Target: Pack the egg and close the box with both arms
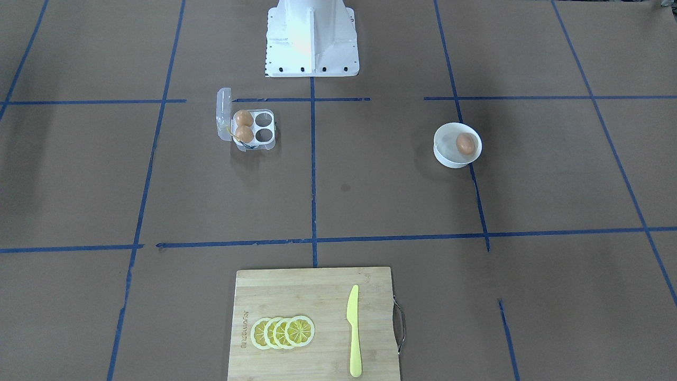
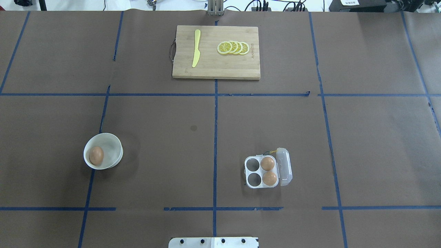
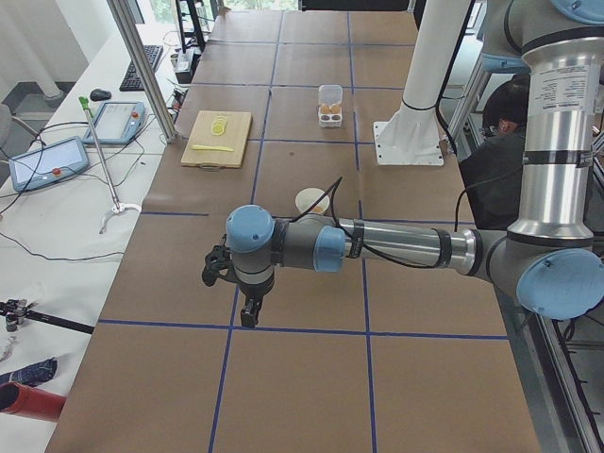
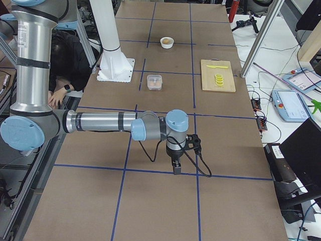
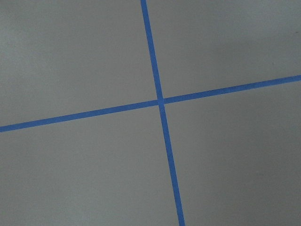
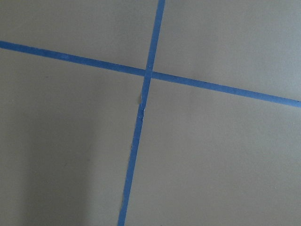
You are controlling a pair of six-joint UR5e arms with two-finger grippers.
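Note:
One egg [image 2: 96,155] lies in a round white bowl [image 2: 115,146] on the table's left half; it also shows in the front-facing view [image 1: 466,143]. The clear box [image 2: 250,184] sits on the right half with its lid [image 2: 285,166] swung open. Two more eggs [image 2: 267,163] fill the two cups beside the lid; the other two cups are empty. My left gripper [image 3: 247,311] hangs above the table far from the bowl, toward the left end. My right gripper [image 4: 177,168] hangs toward the right end, far from the box. I cannot tell whether either is open or shut.
A wooden cutting board [image 2: 213,70] at the far edge holds a yellow knife [image 2: 196,48] and several lemon slices [image 2: 233,48]. The white metal base [image 2: 213,242] stands at the near edge. Blue tape lines cross the brown table cover.

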